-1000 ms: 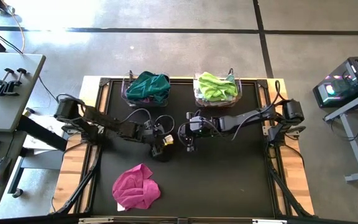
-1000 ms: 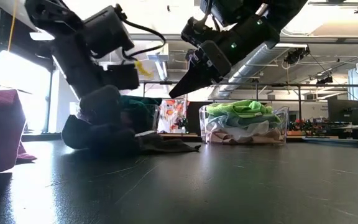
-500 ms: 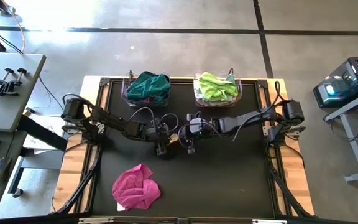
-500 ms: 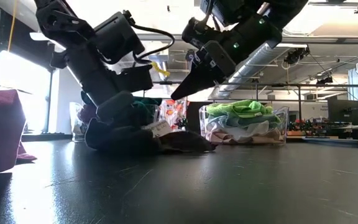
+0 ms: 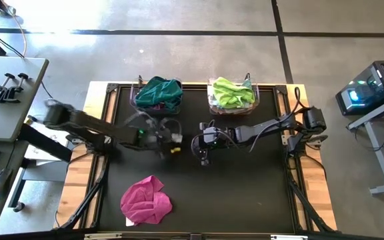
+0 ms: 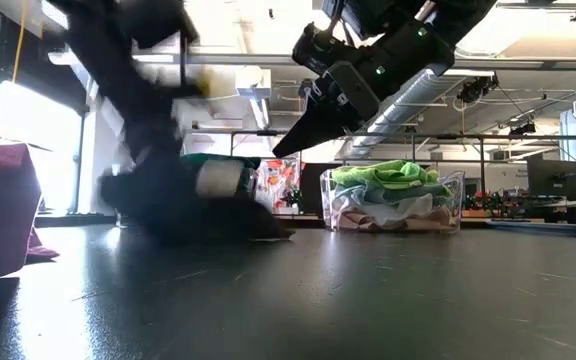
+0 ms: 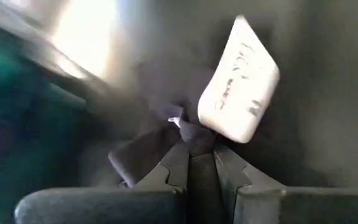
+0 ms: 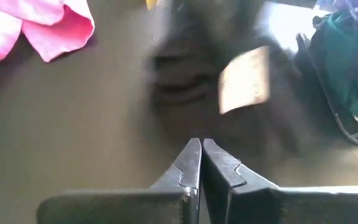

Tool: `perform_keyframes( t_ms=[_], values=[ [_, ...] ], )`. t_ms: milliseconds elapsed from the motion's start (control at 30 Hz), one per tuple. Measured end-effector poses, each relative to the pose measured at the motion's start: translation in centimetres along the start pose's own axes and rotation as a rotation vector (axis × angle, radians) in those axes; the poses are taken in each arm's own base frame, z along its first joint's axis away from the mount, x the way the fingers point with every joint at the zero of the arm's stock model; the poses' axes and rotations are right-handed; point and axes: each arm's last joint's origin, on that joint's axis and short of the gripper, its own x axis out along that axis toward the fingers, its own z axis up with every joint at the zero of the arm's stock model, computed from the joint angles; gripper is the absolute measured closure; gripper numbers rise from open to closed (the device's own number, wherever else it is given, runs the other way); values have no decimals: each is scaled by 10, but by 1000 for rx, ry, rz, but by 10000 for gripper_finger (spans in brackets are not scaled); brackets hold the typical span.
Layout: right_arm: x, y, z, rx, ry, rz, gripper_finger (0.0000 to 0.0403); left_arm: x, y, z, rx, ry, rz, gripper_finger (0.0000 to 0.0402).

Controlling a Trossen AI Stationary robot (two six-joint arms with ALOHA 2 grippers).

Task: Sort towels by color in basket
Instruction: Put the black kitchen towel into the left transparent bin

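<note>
My left gripper (image 7: pixel 191 140) was clamped on a black towel (image 7: pixel 145 155) w/ white tag (image 7: pixel 238 84) — near the teal bin (image 5: pixel 157 93), mid-desk (image 5: pixel 245 193). Right gripper (image 8: pixel 201 149) was pressed together, empty — pink towel (image 5: pixel 145 200) at front.

Workshop: concrete floor (image 5: pixel 199 53), exposed ductwork (image 6: pixel 408 95).

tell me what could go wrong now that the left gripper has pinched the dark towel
1. The left gripper pinches only a thin fold of the dark towel near its white tag, so the cloth might slip out when lifted.
2. The right gripper, shut, hovers close beside it, so the arms could bump or snag the cloth.
3. The left basket is heaped with a teal towel; another cloth may slide off.
</note>
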Motion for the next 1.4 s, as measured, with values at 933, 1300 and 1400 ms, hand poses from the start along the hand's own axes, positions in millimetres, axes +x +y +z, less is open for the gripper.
perform_keyframes(
  t_ms=[933, 1300, 1400],
  values=[
    [4, 6, 0, -2, -14, 13, 402, 27, 175, -18, 40, -54, 213, 376],
    [11, 7, -4, 23, -9, 14, 402, 29, 189, -8, 15, 51, 138, 253],
    [11, 7, -4, 23, -12, 14, 402, 11, 195, 9, 24, 71, 121, 229]
  ],
)
